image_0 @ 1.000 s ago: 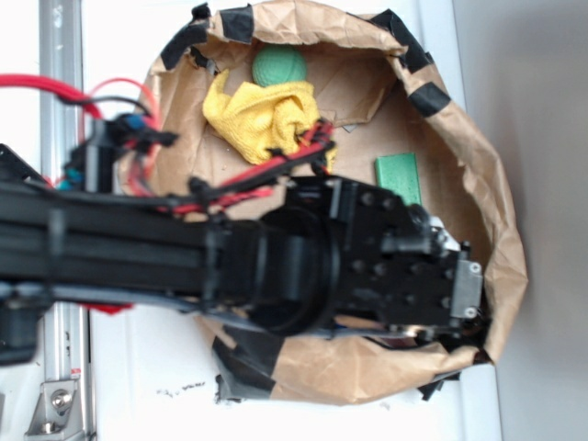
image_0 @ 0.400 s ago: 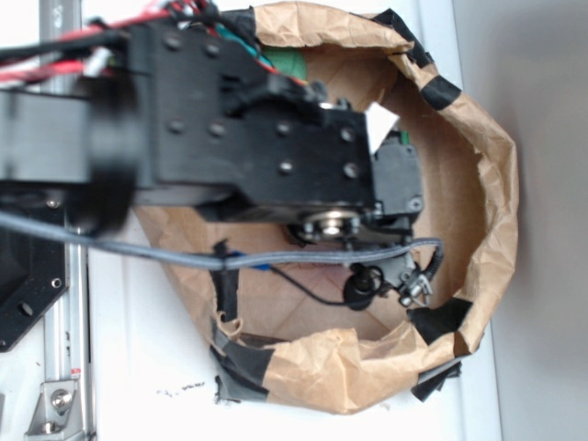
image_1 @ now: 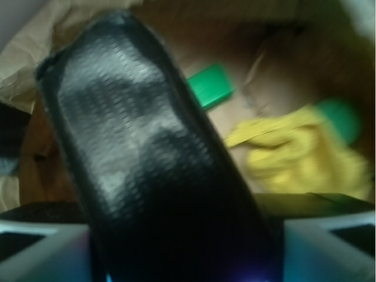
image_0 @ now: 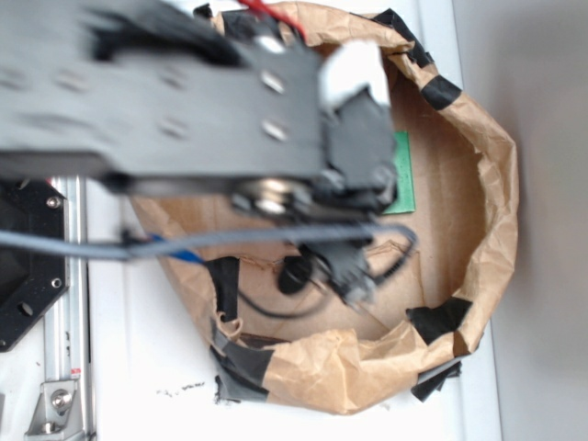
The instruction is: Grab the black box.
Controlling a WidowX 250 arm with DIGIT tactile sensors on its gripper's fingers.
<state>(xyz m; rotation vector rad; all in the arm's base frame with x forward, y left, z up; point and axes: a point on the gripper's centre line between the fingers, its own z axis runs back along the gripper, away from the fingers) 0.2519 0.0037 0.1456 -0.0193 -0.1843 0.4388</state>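
glossy, finely textured black box (image_1: 153,158); crinkled brown paper bag (image_0: 491,211); soft yellow cloth (image_1: 294,153).

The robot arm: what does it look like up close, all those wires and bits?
The arm is boxy and black with silver screw heads, blurred here. A grey cable runs beneath it, red wires show on top, and thin black leads loop near the gripper.

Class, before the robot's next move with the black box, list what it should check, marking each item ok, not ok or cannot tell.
1. The black box sits between the grey sides of the hand: ok, it appears held.
2. Grip firm enough to carry: cannot tell, the wrist view is blurred.
3. The green block lies apart on the floor of the paper bin: ok.
4. The yellow cloth is clear of the hand: ok.
5. Pictures sharp enough to judge height: not ok.
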